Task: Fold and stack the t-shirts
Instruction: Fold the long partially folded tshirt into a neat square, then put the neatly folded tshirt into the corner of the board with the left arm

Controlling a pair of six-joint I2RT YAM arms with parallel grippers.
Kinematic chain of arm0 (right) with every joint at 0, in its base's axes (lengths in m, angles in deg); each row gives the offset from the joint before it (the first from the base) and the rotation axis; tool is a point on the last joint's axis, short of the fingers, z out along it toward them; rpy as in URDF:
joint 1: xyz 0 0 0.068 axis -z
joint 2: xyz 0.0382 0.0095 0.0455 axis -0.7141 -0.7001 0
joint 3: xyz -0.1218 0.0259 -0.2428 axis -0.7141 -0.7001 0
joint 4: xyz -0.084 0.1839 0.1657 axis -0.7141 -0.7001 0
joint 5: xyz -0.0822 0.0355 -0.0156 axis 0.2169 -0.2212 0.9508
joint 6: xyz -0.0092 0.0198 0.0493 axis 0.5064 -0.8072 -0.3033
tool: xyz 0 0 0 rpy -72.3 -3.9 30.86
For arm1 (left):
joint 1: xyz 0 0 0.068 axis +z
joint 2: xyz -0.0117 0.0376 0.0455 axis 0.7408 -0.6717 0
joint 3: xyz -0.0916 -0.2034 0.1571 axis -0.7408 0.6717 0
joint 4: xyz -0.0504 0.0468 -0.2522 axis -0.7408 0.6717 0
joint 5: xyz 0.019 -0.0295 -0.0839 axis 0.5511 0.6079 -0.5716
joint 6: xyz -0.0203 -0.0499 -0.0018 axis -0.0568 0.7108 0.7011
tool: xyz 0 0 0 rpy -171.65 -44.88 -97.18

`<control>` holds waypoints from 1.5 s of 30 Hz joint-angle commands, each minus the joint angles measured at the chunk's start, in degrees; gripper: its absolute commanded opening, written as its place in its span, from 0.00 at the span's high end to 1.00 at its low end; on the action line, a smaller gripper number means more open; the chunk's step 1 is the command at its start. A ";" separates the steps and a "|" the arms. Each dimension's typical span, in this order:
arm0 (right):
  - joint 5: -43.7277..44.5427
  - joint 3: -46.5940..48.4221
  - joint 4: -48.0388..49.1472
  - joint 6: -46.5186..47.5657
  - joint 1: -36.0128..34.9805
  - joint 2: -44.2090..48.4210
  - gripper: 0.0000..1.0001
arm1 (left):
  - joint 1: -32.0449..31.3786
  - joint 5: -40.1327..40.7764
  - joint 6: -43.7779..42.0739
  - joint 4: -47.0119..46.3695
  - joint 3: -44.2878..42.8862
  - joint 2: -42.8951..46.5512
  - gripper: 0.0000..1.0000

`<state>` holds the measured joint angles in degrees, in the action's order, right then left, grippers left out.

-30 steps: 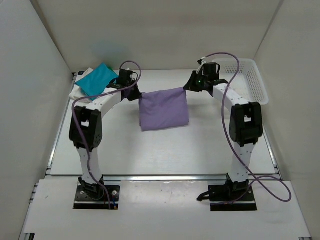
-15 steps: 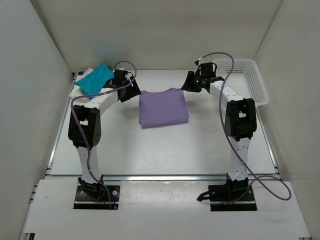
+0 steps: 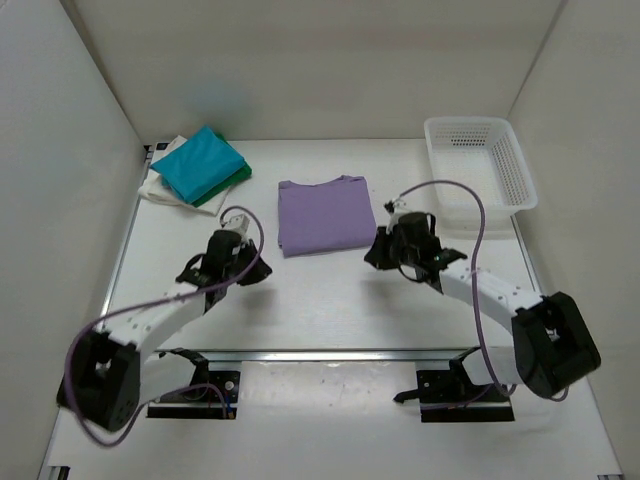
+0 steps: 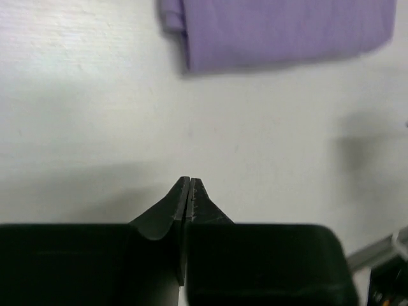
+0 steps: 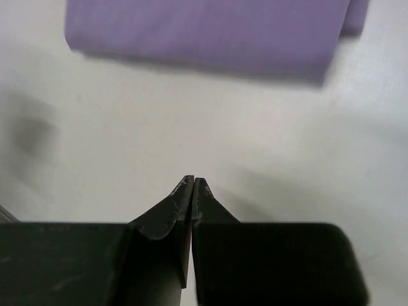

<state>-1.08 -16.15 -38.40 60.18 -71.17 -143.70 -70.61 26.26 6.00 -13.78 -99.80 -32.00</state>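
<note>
The lavender-purple t-shirt (image 3: 325, 214) lies folded flat at mid-table; its near edge shows in the left wrist view (image 4: 280, 32) and the right wrist view (image 5: 204, 35). A folded stack at the back left has the teal t-shirt (image 3: 198, 164) on top, a dark green t-shirt (image 3: 222, 190) under it and a white t-shirt (image 3: 160, 187) at the bottom. My left gripper (image 3: 246, 268) is shut and empty, near and left of the purple shirt; it also shows in the left wrist view (image 4: 190, 180). My right gripper (image 3: 381, 250) is shut and empty, near and right of it; it also shows in the right wrist view (image 5: 193, 180).
A white plastic lattice basket (image 3: 478, 165) stands at the back right. White walls close in the table on the left, back and right. A metal rail (image 3: 330, 354) runs along the table's near edge.
Both grippers have let go of the purple t-shirt, which now lies flat, and both arms have drawn back toward the near side of the table with jaws shut.
</note>
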 commanded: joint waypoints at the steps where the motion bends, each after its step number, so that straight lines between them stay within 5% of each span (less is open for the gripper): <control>1: 5.34 -8.02 4.06 -2.14 -3.56 7.90 1.00 | -0.14 -3.55 -0.58 -1.52 6.78 12.23 0.85; 3: 5.79 -11.54 4.94 -2.41 -4.45 11.43 1.00 | 3.88 -5.50 0.47 -5.11 9.42 15.06 0.61; 8: 2.71 -17.35 3.63 -4.69 -4.71 18.73 1.00 | 9.63 -20.42 3.64 -13.05 5.76 4.91 0.59; 13: 4.03 -21.93 1.70 -6.10 -6.21 25.77 0.99 | 4.00 -12.37 1.45 -7.51 4.52 4.95 0.60; 20: 3.67 -25.10 0.55 -6.37 -5.68 31.04 0.53 | 7.24 -13.86 0.92 -7.77 7.77 12.87 0.34; 22: 3.50 -24.66 0.38 -6.19 -5.51 31.22 0.48 | 7.34 -14.47 0.66 -7.51 7.68 12.52 0.30; 45: 0.17 -25.72 1.17 -7.42 -1.65 33.33 0.42 | 6.55 -11.93 -5.58 -6.27 3.12 11.22 0.15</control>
<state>0.32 -41.43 -39.21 53.38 -74.12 -111.44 -63.75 12.25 3.03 -18.70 -93.48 -20.83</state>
